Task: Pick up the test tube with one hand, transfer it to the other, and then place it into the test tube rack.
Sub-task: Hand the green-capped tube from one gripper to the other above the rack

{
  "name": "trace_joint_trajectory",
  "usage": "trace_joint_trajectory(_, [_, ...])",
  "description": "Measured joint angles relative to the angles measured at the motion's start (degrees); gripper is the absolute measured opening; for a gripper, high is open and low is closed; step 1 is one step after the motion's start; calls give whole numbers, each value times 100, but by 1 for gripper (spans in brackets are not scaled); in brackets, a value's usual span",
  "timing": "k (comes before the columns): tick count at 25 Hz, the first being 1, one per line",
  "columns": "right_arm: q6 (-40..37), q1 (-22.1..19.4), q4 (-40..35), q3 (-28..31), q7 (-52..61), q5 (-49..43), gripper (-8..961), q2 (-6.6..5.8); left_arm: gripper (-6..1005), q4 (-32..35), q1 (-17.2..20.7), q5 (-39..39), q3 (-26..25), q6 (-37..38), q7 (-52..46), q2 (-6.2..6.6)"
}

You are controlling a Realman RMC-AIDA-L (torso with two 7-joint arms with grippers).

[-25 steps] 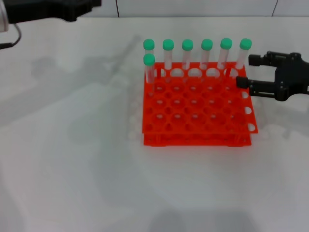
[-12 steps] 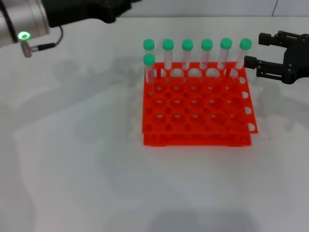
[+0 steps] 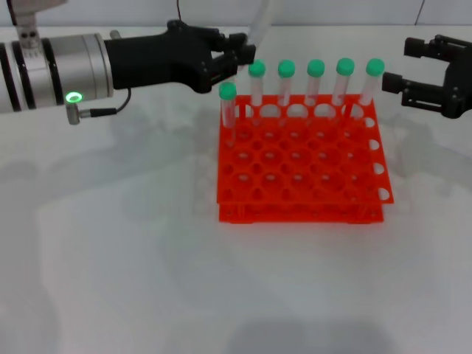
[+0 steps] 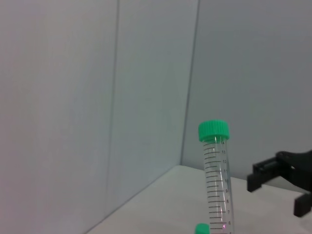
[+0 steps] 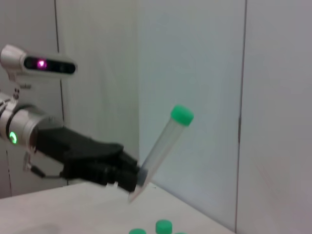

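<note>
At eleven o'clock of the test tube rack (image 3: 299,158), the left gripper (image 3: 234,59) is clenched on the rounded lower end of the test tube (image 5: 162,146), which slants up and away with its green cap (image 5: 182,114) topmost. Tube is airborne, above the rack's back row, clear of the seated tubes (image 3: 316,81). Step in hand, by my reading: first hand has the tube, handover pending. Right gripper (image 3: 426,75) waits at two o'clock of the rack, jaws spread wide, holding nothing, touching nothing. Next move likely calls for bringing the two grippers together so the right can close on the free upper barrel before the left lets go.
</note>
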Motion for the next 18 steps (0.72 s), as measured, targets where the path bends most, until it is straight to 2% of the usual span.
trace_joint_trajectory(5, [-295,76,1,200,19,1,706,-9,184,-3,15,27,184,248,93,-10])
trace_joint_trajectory(18, [-408,627,190,125,101,1,703,19,184,-10,112,142,207,586,207,30])
